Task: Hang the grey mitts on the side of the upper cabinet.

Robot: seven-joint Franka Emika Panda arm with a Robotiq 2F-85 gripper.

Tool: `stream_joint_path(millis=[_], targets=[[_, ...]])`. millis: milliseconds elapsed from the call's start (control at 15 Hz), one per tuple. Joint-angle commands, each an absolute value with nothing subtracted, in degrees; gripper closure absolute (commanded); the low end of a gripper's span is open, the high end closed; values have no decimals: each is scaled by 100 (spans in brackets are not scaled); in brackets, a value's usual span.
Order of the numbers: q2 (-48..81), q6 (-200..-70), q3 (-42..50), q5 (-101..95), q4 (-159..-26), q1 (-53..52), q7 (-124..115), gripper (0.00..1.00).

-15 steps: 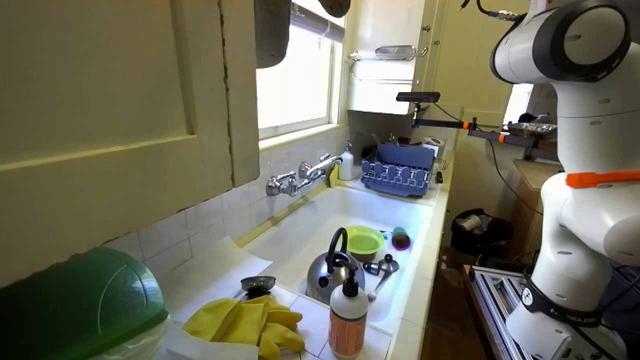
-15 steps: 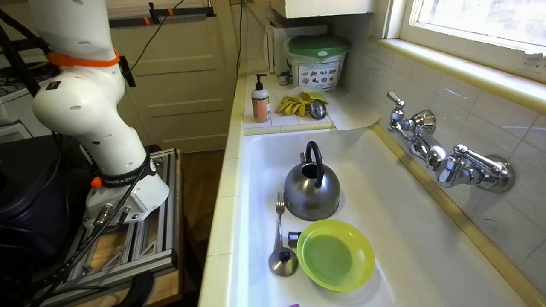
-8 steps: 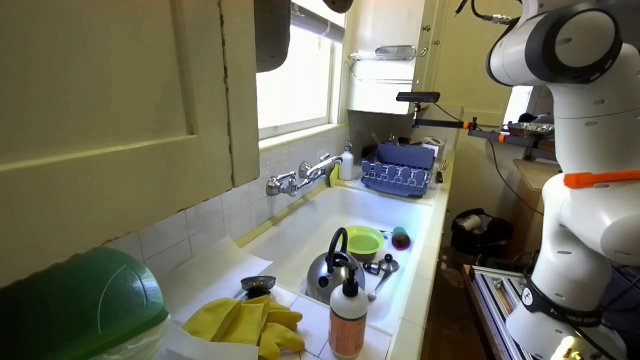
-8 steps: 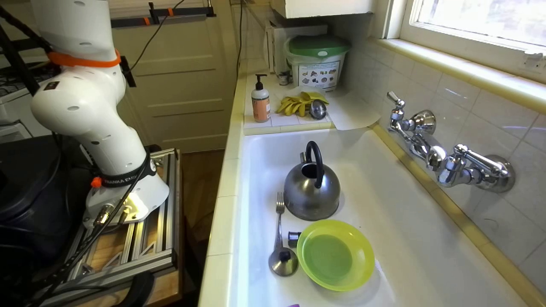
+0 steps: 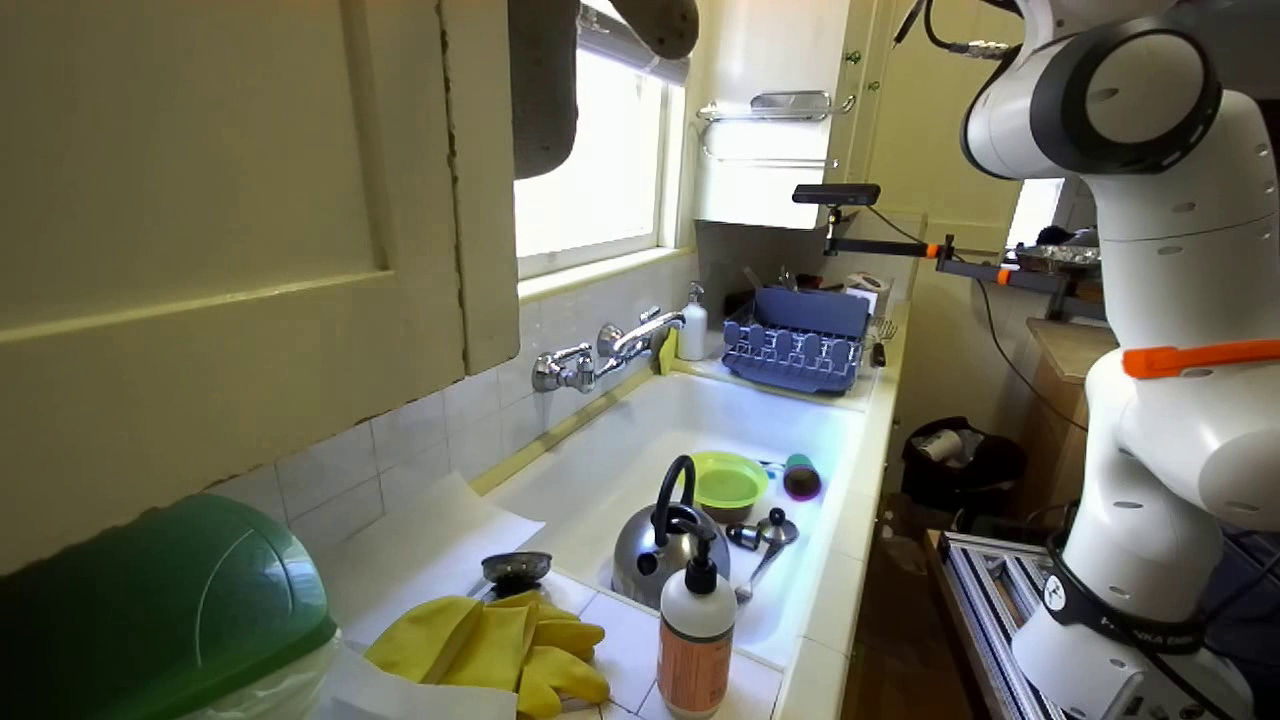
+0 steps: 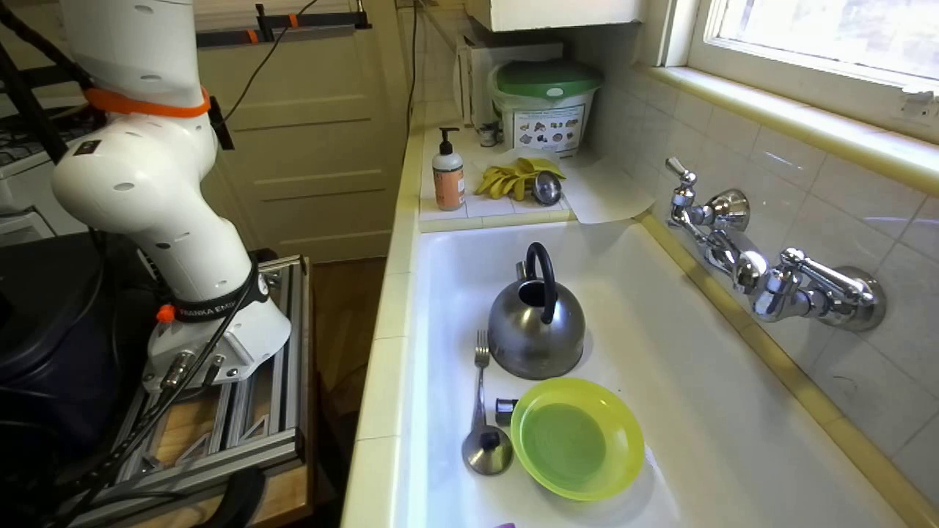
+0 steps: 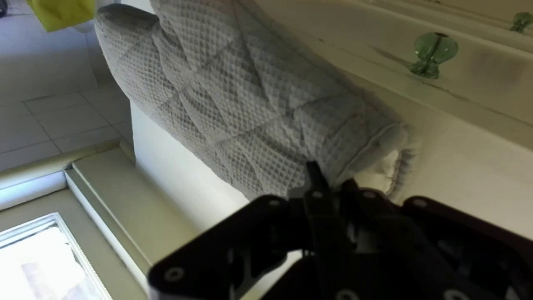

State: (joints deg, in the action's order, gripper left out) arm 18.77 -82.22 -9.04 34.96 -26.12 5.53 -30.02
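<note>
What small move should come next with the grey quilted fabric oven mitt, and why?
I'd probably ease the tool slowly toward the side of the cream-painted wooden wall cabinet. In the wrist view it pinches the grey quilted mitt by its open cuff, in front of that side, but I can't tell whether fabric and cabinet touch, so releasing now might drop it.

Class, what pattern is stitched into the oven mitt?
A diamond pattern; the grey quilted oven mitt shows best in the wrist view.

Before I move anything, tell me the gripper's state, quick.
Gripper: closed, holding the grey mitt by its open end.
</note>
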Motion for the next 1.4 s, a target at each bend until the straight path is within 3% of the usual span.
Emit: stream_joint_path(millis=[0,600,1267,1333], targets=[[1950,-8047,-860,3364,-2465,616,-2620,65],[1153,-7218,-665,2415,-2510,590,-1300,1],[-48,-4289,-111,125,-2370,325,681,0],[-640,-4706,-288,-291,-3515,374,1053,0]])
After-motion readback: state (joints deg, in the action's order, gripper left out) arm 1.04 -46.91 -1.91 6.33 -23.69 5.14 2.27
